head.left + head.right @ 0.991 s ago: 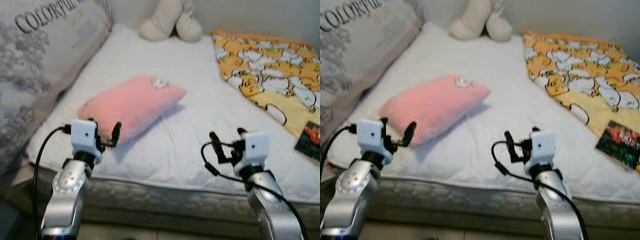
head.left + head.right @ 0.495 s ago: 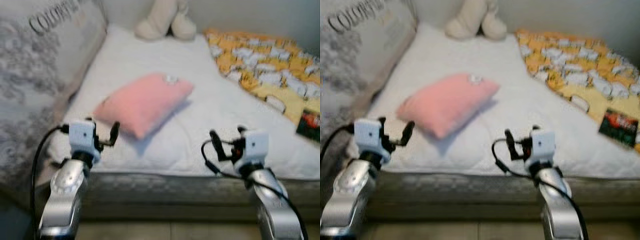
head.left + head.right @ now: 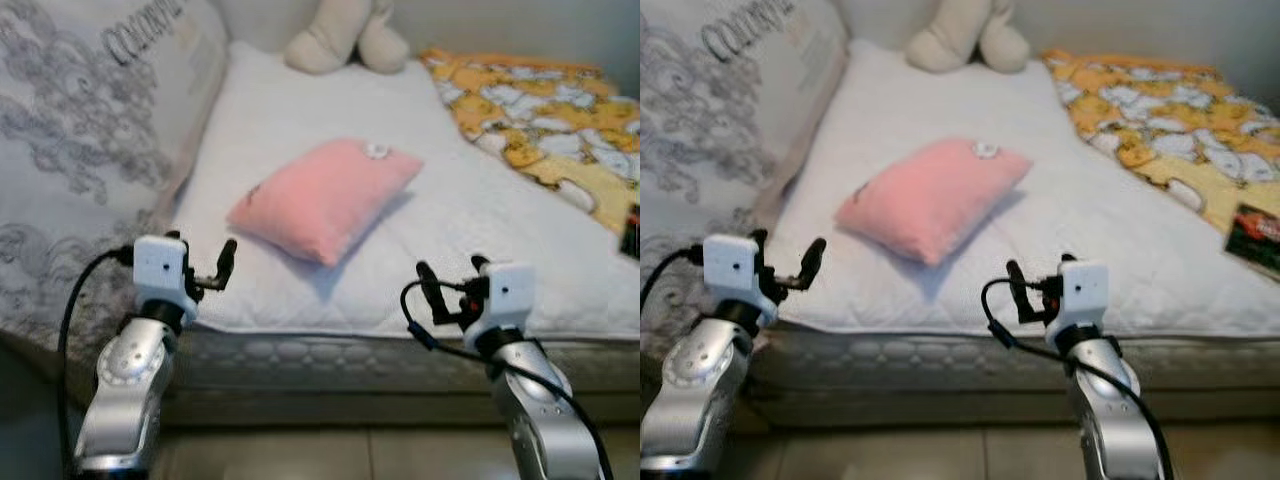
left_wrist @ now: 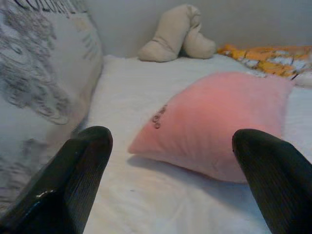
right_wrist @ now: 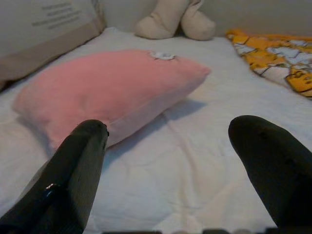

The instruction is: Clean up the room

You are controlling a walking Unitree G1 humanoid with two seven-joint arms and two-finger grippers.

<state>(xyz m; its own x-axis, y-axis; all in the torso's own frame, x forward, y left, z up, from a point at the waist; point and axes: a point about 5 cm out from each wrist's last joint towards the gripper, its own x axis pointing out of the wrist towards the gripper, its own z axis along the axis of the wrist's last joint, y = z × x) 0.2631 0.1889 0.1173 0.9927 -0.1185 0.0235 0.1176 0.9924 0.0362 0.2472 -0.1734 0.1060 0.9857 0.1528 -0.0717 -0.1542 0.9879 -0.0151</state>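
We are holding our left gripper (image 3: 205, 262) and right gripper (image 3: 452, 285) spread wide and empty, the pink pillow (image 3: 325, 198) lying just ahead between them.

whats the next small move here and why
Probably reach both grippers forward toward the pink pillow. It lies loose in the middle of the white mattress, while the left gripper and right gripper hover open at the near edge, holding nothing and short of the pillow.
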